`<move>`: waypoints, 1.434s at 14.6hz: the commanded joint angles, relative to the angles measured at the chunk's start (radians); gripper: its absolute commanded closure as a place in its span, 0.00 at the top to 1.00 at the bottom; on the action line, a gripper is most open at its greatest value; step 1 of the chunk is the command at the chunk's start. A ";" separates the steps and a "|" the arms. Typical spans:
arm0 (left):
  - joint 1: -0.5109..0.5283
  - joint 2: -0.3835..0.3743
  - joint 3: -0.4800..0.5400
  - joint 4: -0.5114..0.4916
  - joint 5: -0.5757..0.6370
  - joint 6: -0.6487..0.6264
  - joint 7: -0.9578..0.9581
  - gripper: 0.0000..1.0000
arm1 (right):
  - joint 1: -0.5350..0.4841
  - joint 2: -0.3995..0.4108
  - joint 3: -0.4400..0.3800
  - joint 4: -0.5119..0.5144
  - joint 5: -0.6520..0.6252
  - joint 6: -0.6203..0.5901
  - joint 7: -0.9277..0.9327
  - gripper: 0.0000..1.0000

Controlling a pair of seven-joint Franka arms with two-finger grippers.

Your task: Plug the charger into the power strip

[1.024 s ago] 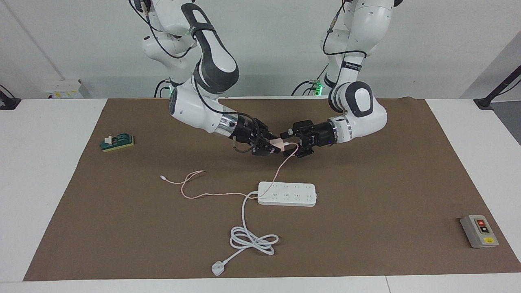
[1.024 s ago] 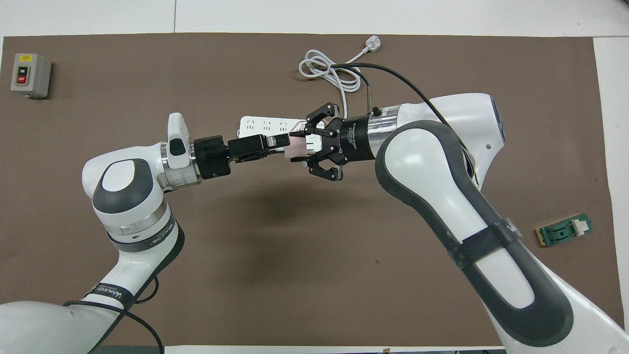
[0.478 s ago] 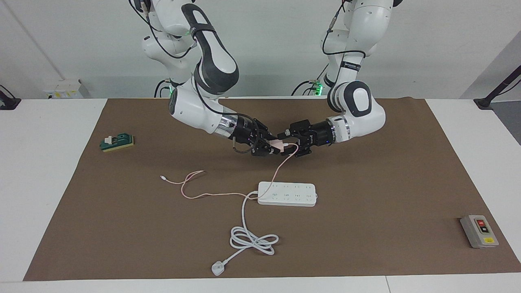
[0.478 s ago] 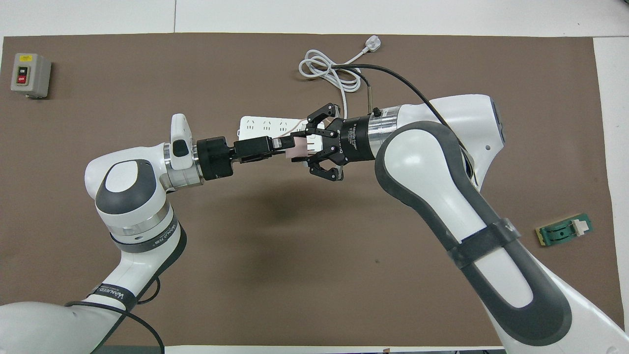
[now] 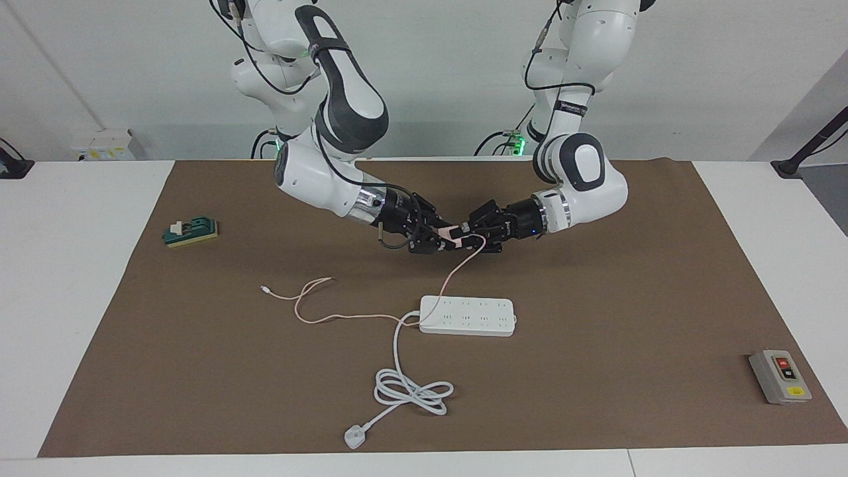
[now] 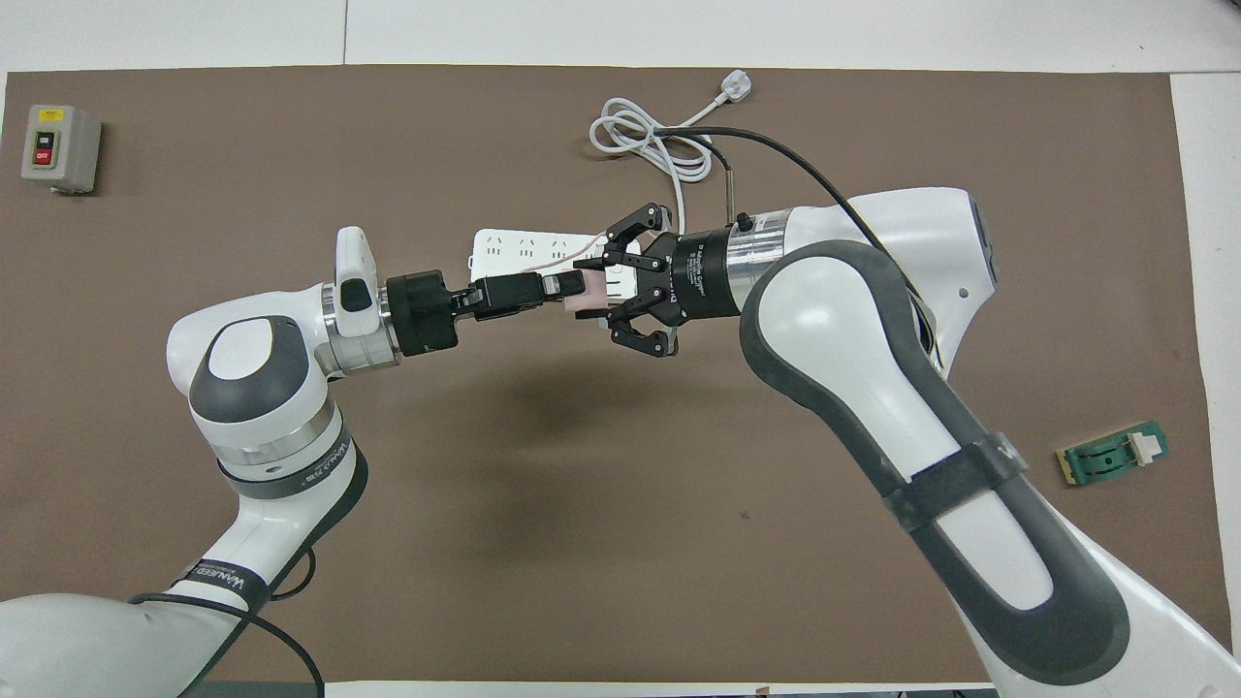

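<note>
The pale pink charger [image 5: 453,231] hangs in the air between both grippers, over the brown mat a little nearer the robots than the power strip [image 5: 467,316]. My right gripper [image 5: 444,237] is shut on one end of the charger. My left gripper [image 5: 469,234] is shut on its other end. In the overhead view the charger [image 6: 588,300] sits between the left gripper [image 6: 570,284] and the right gripper [image 6: 599,291], which cover part of the power strip [image 6: 509,245]. The thin pink cable [image 5: 311,311] drops from the charger and trails across the mat.
The strip's thick white cord [image 5: 412,391] coils toward the table's edge farthest from the robots and ends in a white plug [image 5: 355,437]. A grey button box [image 5: 780,376] lies at the left arm's end. A green block [image 5: 191,232] lies at the right arm's end.
My left gripper has slid in a little toward the right gripper and closed its fingers on the charger. The right gripper has kept its hold throughout.
</note>
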 commanded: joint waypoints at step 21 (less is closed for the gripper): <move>0.054 -0.062 0.018 0.007 0.029 0.014 -0.029 0.00 | -0.033 -0.002 -0.007 0.017 -0.144 0.004 -0.122 1.00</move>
